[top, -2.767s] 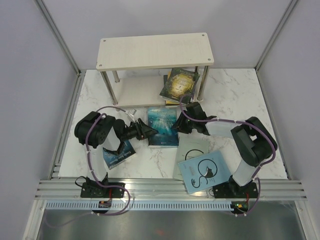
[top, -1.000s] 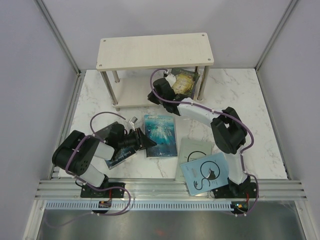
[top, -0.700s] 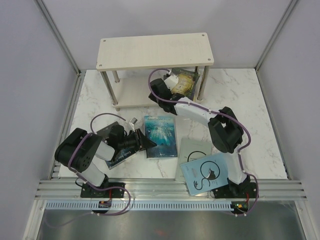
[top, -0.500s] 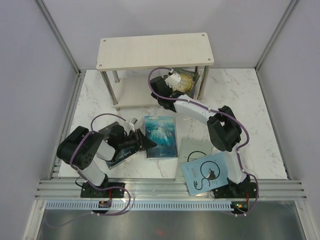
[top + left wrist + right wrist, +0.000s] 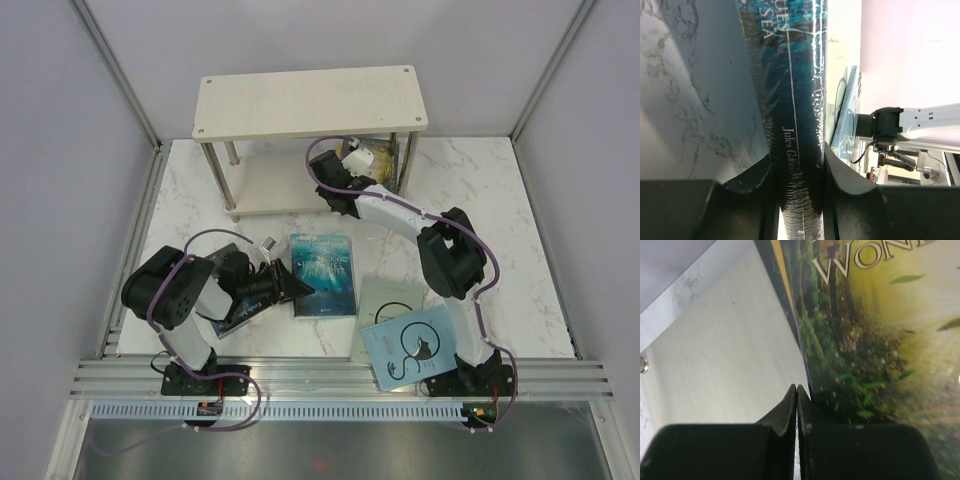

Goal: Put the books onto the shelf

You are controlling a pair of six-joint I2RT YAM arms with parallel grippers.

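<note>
Two books are attended to. The teal book (image 5: 326, 268), lying on the table (image 5: 480, 190), is clamped at its edge by the left gripper (image 5: 294, 285). The green book (image 5: 865, 340) is laid on the lower board of the shelf (image 5: 310, 100), with the right gripper (image 5: 797, 392) pressed shut at its edge.

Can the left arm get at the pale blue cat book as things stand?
Probably not yet. The left tool is clamped on the teal sea book, so it has no free grip, and the cat book lies across the table, beside the right arm's base.
</note>
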